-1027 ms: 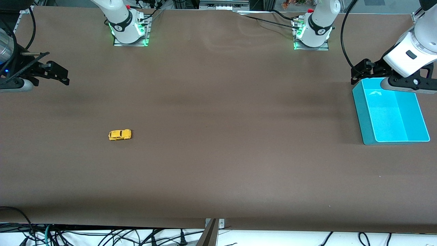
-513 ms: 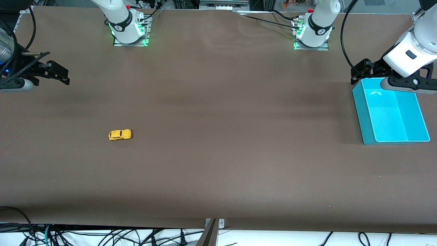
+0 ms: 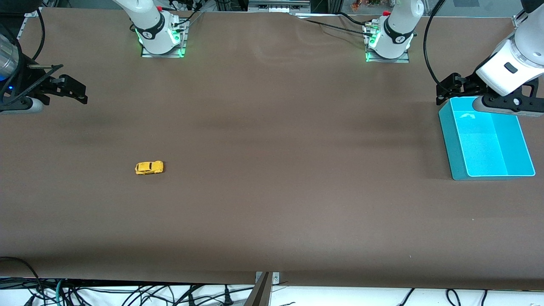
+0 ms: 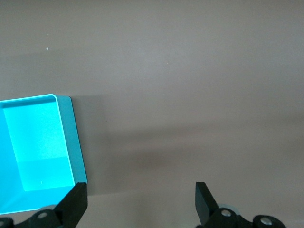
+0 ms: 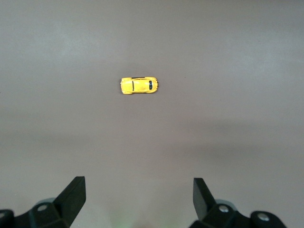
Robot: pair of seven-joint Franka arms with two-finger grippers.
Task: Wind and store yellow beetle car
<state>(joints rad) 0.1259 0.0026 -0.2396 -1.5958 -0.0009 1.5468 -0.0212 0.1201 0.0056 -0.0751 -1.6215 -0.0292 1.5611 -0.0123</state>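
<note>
From my remote station, the yellow beetle car [image 3: 149,168] sits alone on the brown desk [image 3: 272,204], toward the right arm's end: a rounded yellow body, dark windows, small dark wheels, resting on those wheels with its length along the desk's long side. Bare desk surrounds it at every hour of the clock, and the edge nearest the front camera is well apart from it.

I see the right hand [image 3: 70,91] held over the desk near its own end, at about ten o'clock from the car, fingers spread wide and carrying nothing; its wrist camera frames the car [image 5: 138,85] between the fingertips.

The left hand [image 3: 457,87], fingers likewise spread and empty, hangs over the corner of a turquoise bin [image 3: 451,140] at the left arm's end, at about three o'clock from the car and well apart. The bin's wall [image 4: 71,137] borders open desk.
</note>
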